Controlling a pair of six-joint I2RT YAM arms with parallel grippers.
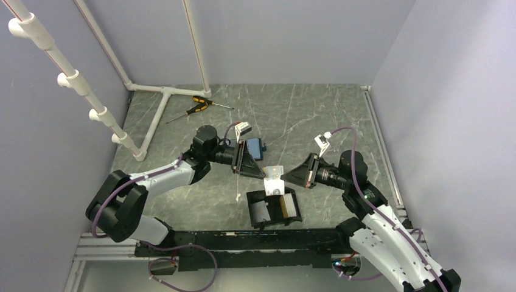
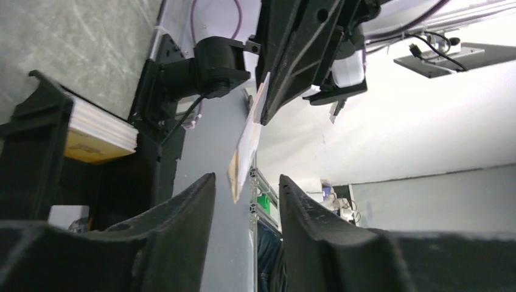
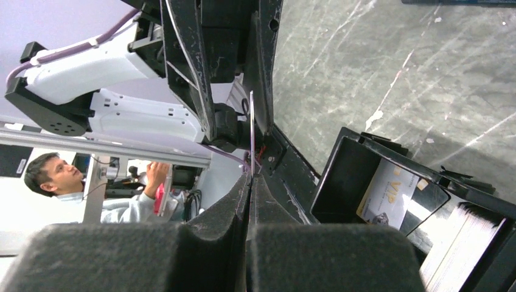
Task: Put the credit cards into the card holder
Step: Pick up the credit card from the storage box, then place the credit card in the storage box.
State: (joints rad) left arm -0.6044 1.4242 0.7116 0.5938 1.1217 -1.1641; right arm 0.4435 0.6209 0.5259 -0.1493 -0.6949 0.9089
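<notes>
Right gripper (image 3: pixel 249 182) is clamped on the edge of one card (image 3: pixel 251 134), above the holder (image 1: pixel 272 211). Left gripper (image 2: pixel 246 188) fingers stand apart, the card's free edge between them

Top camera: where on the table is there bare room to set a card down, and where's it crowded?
Bare table: back right, between the screwdriver, the right gripper and the right wall; near left, between the left arm and the card holder. Crowded: the centre, where the left gripper meets the right at a credit card by the holder, blue wallet just behind.
</notes>
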